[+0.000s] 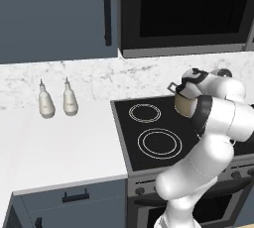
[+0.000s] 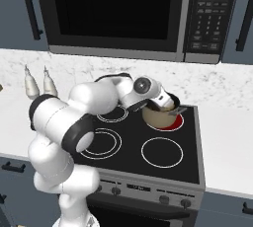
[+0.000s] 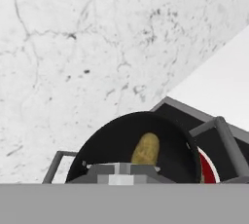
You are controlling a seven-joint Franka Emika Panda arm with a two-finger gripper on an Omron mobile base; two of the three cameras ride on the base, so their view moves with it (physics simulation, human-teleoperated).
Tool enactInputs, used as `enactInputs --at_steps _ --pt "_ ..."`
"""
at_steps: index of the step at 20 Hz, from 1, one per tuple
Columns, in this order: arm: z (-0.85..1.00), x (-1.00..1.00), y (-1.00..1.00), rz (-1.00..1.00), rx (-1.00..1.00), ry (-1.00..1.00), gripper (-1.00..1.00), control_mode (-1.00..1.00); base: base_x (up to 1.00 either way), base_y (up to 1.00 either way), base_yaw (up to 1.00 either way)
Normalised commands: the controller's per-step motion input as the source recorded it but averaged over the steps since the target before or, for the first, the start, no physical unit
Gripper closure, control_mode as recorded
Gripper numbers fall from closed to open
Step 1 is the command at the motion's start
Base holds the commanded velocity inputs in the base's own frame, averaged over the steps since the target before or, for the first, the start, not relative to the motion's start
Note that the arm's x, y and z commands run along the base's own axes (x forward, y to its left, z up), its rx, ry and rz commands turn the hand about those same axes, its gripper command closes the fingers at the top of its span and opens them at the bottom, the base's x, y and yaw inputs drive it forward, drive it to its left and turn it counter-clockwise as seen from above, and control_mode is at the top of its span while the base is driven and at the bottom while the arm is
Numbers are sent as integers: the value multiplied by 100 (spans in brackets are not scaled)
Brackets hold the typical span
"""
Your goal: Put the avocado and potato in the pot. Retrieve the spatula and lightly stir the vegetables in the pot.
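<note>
Item 1: two white bottles (image 1: 57, 100), far left on counter, irrelevant.
Item 2: short tan pot (image 2: 159, 116) on red-glowing back burner; oval tan-yellow potato (image 3: 145, 149) inside.
Item 3: two-finger gripper (image 2: 167, 103) over pot, jaws pinched, nothing held.
I judge: I lift straight, clear rim before swinging.

Potato (image 3: 146, 149) in pot (image 2: 159, 116) on stove's back burner, two bottles (image 1: 58, 99) left on counter (image 1: 59, 147)

Marble backsplash (image 1: 99, 81), grey cabinets (image 1: 49, 14)
</note>
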Motion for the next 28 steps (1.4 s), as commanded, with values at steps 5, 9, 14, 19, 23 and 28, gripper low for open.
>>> enactInputs --at_steps 5,9,14,19,23,28 --pt "5 -11 -32 0 0 -8 100 -100 0 0 0" --pt "-5 0 -21 3 0 -1 100 -100 0 0 0" --pt "-43 1 -6 11 0 0 100 -100 0 0 0" --pt "-27 -14 0 28 -2 -13 100 -100 0 0 0" --pt "-25 20 0 36 -11 -19 100 -100 0 0 0" --pt "-55 29 -19 31 -21 -7 100 -100 0 0 0"
